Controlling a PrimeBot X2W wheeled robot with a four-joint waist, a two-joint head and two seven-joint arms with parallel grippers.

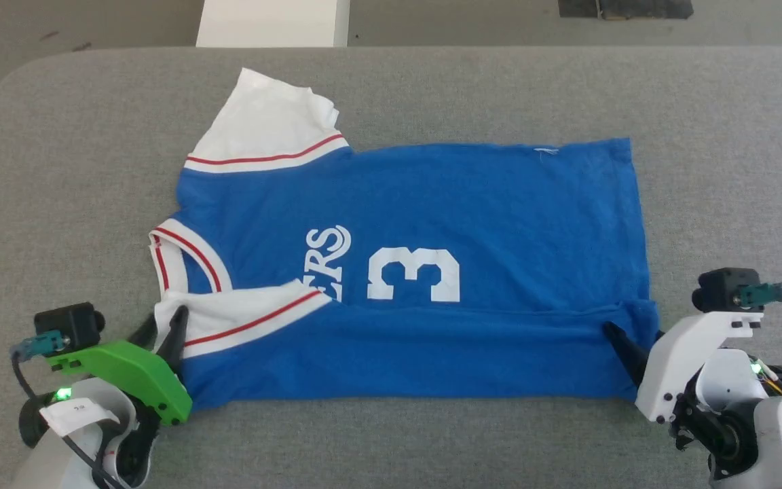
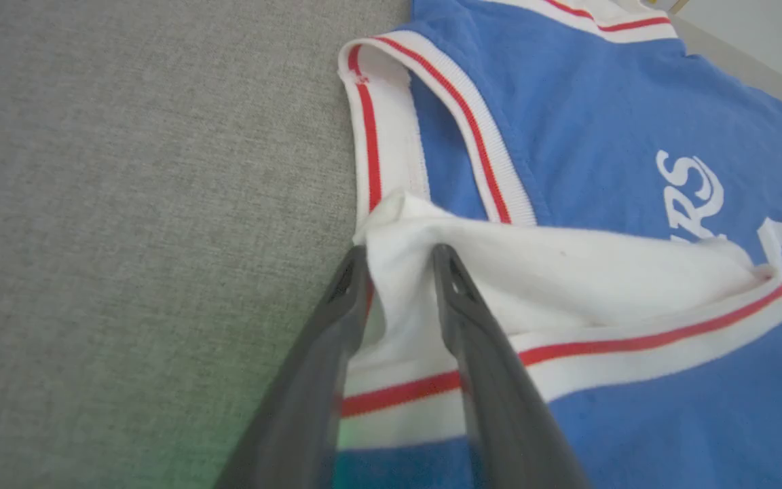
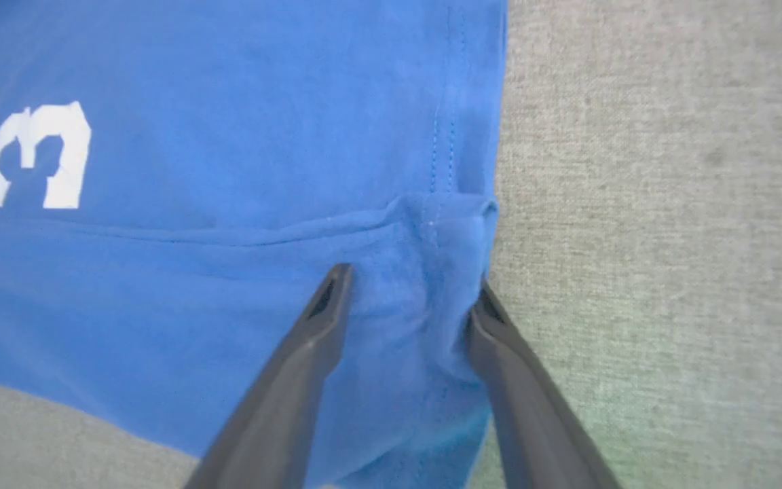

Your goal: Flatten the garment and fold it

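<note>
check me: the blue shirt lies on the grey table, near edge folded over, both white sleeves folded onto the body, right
Not both. The head view shows only the near sleeve folded onto the shirt; the far sleeve lies spread out on the table. The near edge is folded over, as you say.

Matt jersey garment [image 1: 472, 204]; rough felt table [image 1: 499, 88]

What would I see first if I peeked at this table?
A bright blue shirt lies spread on the grey table, with a big white 3 on its chest. Its near edge is folded over, and the left gripper and right gripper sit at the fold's two ends, fingers apart around the cloth.
</note>
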